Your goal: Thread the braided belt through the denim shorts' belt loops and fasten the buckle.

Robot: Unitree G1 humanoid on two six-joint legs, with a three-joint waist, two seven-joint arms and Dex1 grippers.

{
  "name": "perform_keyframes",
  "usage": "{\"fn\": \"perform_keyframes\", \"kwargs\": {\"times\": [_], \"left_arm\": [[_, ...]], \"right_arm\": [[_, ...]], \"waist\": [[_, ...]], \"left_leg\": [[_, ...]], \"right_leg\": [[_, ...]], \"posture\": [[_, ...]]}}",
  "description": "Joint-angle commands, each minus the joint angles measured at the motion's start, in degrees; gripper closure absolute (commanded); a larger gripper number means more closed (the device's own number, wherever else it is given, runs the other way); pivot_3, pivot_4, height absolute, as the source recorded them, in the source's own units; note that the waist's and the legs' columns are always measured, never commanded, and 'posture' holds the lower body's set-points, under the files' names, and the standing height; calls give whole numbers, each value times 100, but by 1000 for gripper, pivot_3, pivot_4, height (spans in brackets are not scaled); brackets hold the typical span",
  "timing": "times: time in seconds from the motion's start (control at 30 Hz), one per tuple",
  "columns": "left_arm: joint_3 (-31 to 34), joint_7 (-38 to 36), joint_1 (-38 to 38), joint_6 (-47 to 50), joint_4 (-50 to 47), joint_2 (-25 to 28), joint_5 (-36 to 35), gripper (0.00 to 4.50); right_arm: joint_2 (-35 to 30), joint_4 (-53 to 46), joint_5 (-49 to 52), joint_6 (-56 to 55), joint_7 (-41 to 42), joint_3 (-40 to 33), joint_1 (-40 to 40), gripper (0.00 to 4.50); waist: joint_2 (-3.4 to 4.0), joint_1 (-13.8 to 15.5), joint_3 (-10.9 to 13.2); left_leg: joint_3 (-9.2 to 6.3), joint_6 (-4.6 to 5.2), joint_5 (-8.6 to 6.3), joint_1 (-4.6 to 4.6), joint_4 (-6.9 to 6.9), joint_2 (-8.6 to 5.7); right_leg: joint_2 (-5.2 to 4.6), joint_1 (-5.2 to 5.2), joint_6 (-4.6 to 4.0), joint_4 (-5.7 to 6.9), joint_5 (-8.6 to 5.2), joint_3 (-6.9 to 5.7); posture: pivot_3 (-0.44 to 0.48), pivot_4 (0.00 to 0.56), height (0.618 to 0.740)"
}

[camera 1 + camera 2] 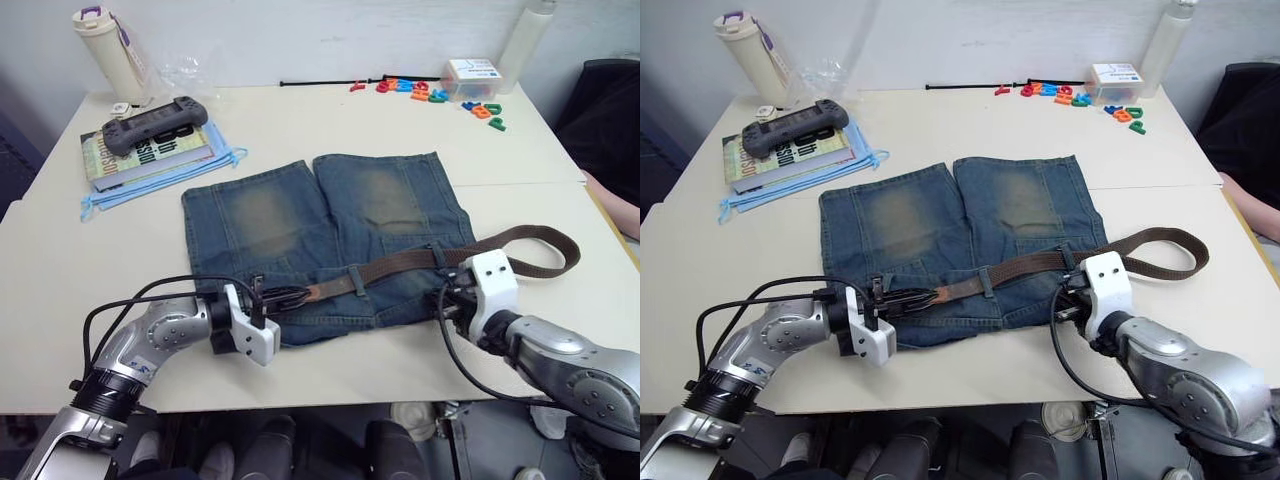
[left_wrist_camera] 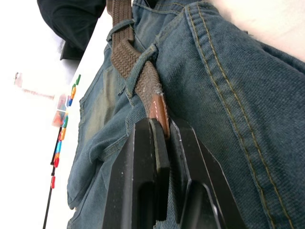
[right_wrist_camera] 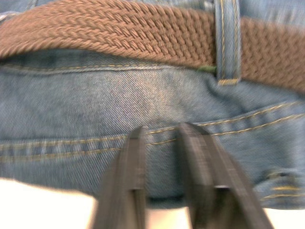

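Dark-brown braided belt [image 1: 400,262]: threaded through several belt loops [image 2: 138,71] of faded blue denim shorts [image 1: 270,215]; tan tip clamped in left gripper [image 1: 268,297]; right gripper [image 3: 162,138] jaws narrowly parted, empty, at the shorts' waistband; fastening outstanding.

Head stereo pair: high, facing forward and down over surface [image 1: 330,130]; both eyes share shorts [image 1: 330,235], belt [image 1: 400,265], both arms. Left wrist cam: very near, along left claw [image 2: 159,138] up waistband, belt tip close. Right wrist cam: very near, along right claw [image 3: 162,136] at waistband, belt, loop [image 3: 228,40].
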Motion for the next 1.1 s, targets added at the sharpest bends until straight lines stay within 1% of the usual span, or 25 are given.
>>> {"fn": "perform_keyframes", "kwargs": {"times": [0.03,0.07,0.13,0.17,0.23,0.33,0.53,0.63,0.73,0.77,0.8,0.97,1.1], "left_arm": [[60,12,-5,11,-148,-2,-93,4500],[57,12,-17,12,-139,-10,-96,4500],[51,9,-38,15,-131,-22,-103,4500],[49,10,-46,16,-128,-29,-105,4500],[48,10,-55,21,-130,-39,-107,4500],[47,7,-65,39,-138,-57,-114,4500],[50,-10,-104,73,-152,-76,-130,4500],[54,-6,-127,79,-144,-79,-126,4500],[58,-2,-144,85,-133,-81,-128,4500],[55,1,-147,83,-131,-85,-124,4500],[47,4,-152,79,-129,-91,-116,4500],[35,11,-154,78,-129,-116,-107,4500],[57,2,-175,114,-156,-126,-121,4500]], "right_arm": [[-626,-693,-612,-650,958,193,332,1689],[-980,-785,-1039,-879,1189,494,482,1172],[-1468,-783,-1874,-1346,1440,1021,695,1172],[-1548,-667,-2263,-1564,1434,1256,686,1172],[-1538,-469,-2762,-1849,1429,1506,643,1172],[-1625,-128,-3802,-2254,1446,2085,464,1172],[-1442,214,-5017,-2533,1727,2783,138,1172],[-1292,265,-5312,-2493,1888,2908,157,1958],[-1154,288,-5461,-2437,2028,2814,238,3366],[-1108,307,-5510,-2434,2073,2782,248,3938],[-1049,329,-5543,-2430,2105,2745,255,4408],[-809,366,-5708,-2431,2247,2583,275,4463],[-992,538,-5949,-2613,2385,2227,275,4463]], "waist": [[0,-4,0],[0,-5,0],[0,-5,0],[-1,-7,0],[-2,-19,-1],[-2,-17,-1],[-3,-19,-1],[-6,-15,-3],[-6,-10,-3],[-6,-7,-3],[-6,-8,-3],[-8,-14,-4],[-7,2,-4]], "left_leg": [[1,0,0,0,0,0],[2,0,0,1,0,0],[4,0,0,1,2,0],[4,1,0,1,5,-1],[4,1,0,1,10,-1],[5,0,0,1,17,0],[3,0,-1,0,27,-1],[2,-1,-1,0,32,1],[2,-1,-1,0,35,1],[1,-2,-1,0,36,1],[2,-1,-1,0,36,0],[1,-2,-1,1,38,0],[1,-2,-1,0,39,0]], "right_leg": [[-1,0,0,0,0,0],[1,1,0,0,0,0],[0,1,0,1,0,0],[0,1,0,1,0,0],[0,1,0,0,0,0],[0,1,0,-1,0,1],[0,3,1,-3,0,2],[1,3,0,-3,0,2],[1,4,0,-3,0,2],[1,5,0,-3,0,2],[0,5,0,-2,0,2],[1,6,0,-1,0,2],[1,6,0,0,0,3]], "posture": [[0,150,714],[0,150,714],[0,150,714],[0,150,714],[0,150,714],[0,150,714],[0,150,714],[0,150,714],[0,150,714],[0,150,714],[0,150,714],[0,150,714],[0,150,714]]}}
